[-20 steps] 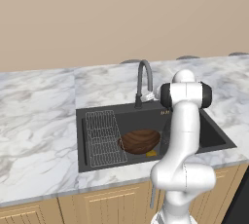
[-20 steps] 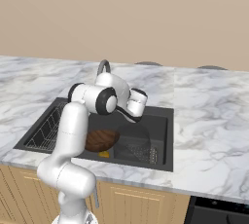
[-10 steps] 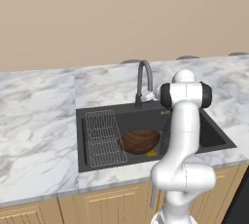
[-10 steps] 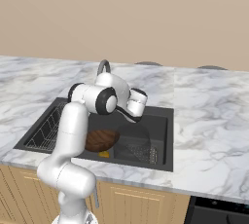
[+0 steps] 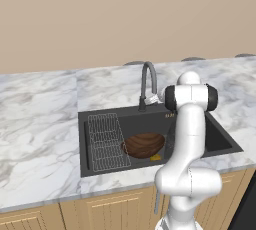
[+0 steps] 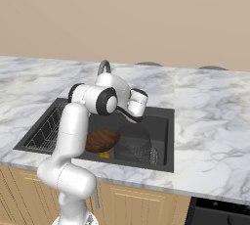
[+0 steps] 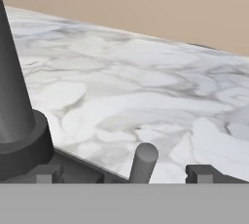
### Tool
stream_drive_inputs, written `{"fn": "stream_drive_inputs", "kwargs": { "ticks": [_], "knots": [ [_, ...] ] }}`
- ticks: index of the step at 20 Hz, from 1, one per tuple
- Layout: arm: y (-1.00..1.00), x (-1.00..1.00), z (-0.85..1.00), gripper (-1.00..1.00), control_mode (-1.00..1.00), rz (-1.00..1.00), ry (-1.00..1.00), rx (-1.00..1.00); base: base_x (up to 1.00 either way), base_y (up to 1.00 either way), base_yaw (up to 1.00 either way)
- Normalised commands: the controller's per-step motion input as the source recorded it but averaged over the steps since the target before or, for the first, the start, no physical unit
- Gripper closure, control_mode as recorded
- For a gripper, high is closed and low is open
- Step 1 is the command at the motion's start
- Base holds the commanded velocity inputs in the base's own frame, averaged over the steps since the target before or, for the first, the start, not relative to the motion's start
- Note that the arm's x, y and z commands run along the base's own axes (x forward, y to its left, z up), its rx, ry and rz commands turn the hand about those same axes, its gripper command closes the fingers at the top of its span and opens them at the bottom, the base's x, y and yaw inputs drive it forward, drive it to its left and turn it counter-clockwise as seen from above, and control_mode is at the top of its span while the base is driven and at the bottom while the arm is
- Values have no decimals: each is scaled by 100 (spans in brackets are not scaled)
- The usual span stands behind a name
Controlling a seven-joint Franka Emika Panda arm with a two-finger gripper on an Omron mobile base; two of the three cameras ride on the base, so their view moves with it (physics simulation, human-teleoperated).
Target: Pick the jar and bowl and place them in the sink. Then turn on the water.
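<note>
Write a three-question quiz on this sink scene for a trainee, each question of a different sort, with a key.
1. True or false: the bowl lies inside the sink.
2. Multiple choice: in the hand view, what stands between the fingertips of the gripper? A) the jar B) the faucet lever C) the wire rack
3. Fill in: the jar sits in the sink on the bowl's ____ side, as the right base view shows it.

Key
1. True.
2. B. The small grey lever rises between the open fingers, beside the base of the faucet.
3. Right. No water is running from the faucet yet.
</note>
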Motion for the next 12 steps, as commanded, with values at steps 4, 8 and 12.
{"fn": "stream_drive_inputs", "kwargs": {
  "ticks": [4, 8, 12],
  "knots": [
    [2, 0, -8, -100, -100, 0, 2, 0, 0, 0, 0],
    [0, 0, -12, -100, -100, 0, 1, -1, 0, 0, 0],
    [0, 0, -14, -100, -100, 1, 0, 0, 0, 0, 0]
  ]
}}
